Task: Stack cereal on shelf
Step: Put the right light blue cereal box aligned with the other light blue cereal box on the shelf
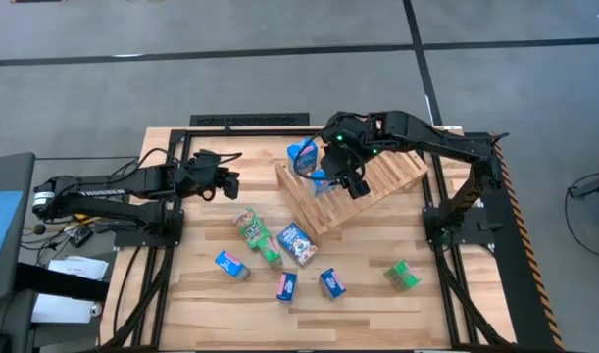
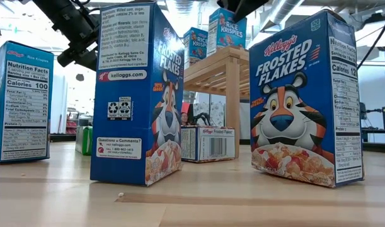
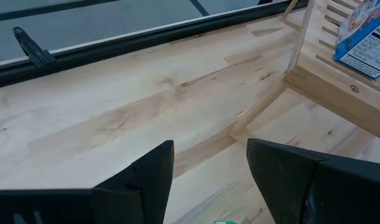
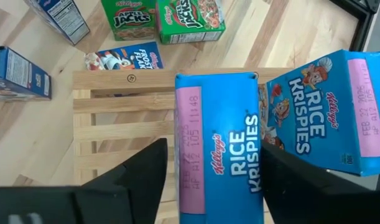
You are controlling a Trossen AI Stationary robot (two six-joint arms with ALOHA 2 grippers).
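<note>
Right gripper (image 4: 208,180) hangs over the shelf (image 1: 377,181) at the table's far edge, fingers spread either side of a Rice Krispies box (image 4: 217,140) without visibly pinching it, long axis running straight out between them, second box (image 4: 326,112) alongside

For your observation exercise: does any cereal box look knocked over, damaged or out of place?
One Frosted Flakes box lies flat on the table beside the shelf, as do the two Apple Jacks boxes next to it. Nothing looks damaged or spilled.
</note>
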